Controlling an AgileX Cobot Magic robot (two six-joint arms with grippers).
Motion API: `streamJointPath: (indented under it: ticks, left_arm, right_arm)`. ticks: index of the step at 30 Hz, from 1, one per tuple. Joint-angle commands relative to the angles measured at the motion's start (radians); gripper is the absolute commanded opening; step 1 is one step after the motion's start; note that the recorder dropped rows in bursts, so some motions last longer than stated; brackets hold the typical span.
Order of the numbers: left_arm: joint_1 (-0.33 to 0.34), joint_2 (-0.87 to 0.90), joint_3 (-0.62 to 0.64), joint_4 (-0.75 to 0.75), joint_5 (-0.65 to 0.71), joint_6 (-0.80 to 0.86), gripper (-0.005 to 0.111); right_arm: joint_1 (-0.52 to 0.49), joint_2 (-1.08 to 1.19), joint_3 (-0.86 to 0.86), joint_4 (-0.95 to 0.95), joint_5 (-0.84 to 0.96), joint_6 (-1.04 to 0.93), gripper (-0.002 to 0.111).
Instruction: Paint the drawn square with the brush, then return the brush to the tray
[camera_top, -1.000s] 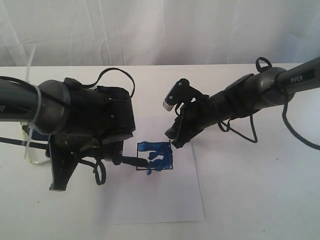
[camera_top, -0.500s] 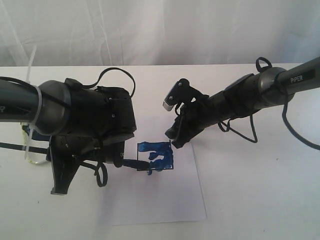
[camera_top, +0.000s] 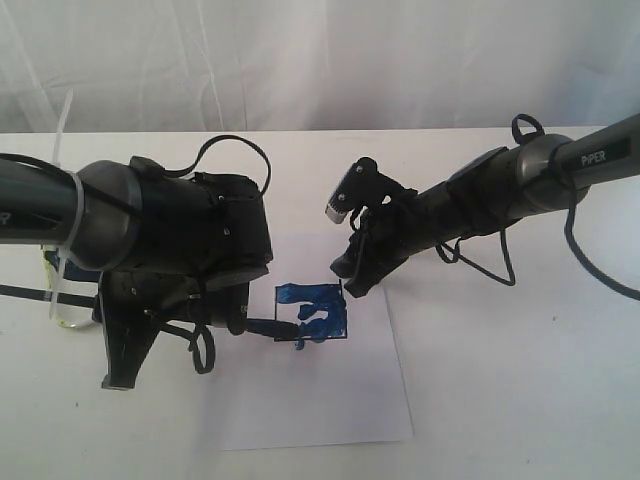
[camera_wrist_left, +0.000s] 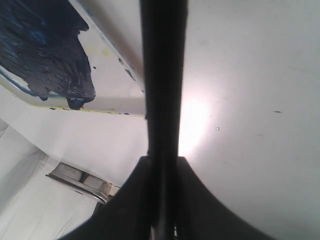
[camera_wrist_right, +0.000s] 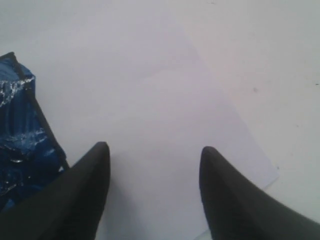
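Note:
The drawn square (camera_top: 312, 312) on the white paper sheet (camera_top: 320, 400) is smeared with blue paint. The brush (camera_top: 268, 326) lies nearly level, its bristle end touching the square's left edge. My left gripper (camera_top: 112, 305) is shut on the brush, and the dark handle (camera_wrist_left: 162, 75) runs out from between the jaws past the tray (camera_wrist_left: 115, 105), whose inside is dark blue. In the exterior view only a bit of the tray's rim (camera_top: 62, 318) peeks out behind the left arm. My right gripper (camera_wrist_right: 154, 152) is open, tips above the paper beside the painted square (camera_wrist_right: 20, 130).
The paper's near corner (camera_wrist_right: 270, 175) lies just beyond the right fingers. A white curtain hangs behind the table (camera_top: 500, 380). Cables loop from both arms over the table.
The left arm has shifted a little with the brush, its tip still at the square's left edge. The right arm has stayed put above the paper.

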Motion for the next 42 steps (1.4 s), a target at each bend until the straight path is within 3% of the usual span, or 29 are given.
streamJointPath:
  ticks: [1,42]
  left_arm:
    - [-0.005,-0.013,-0.001,-0.008,0.101,0.004,0.0]
    - [-0.005,-0.013,-0.001,-0.02,0.101,0.004,0.0]
  right_arm:
    - [-0.001,0.014,0.009,-0.036,-0.033,-0.021,0.051]
    - [-0.001,0.014,0.009,-0.036,-0.035,-0.022,0.051]
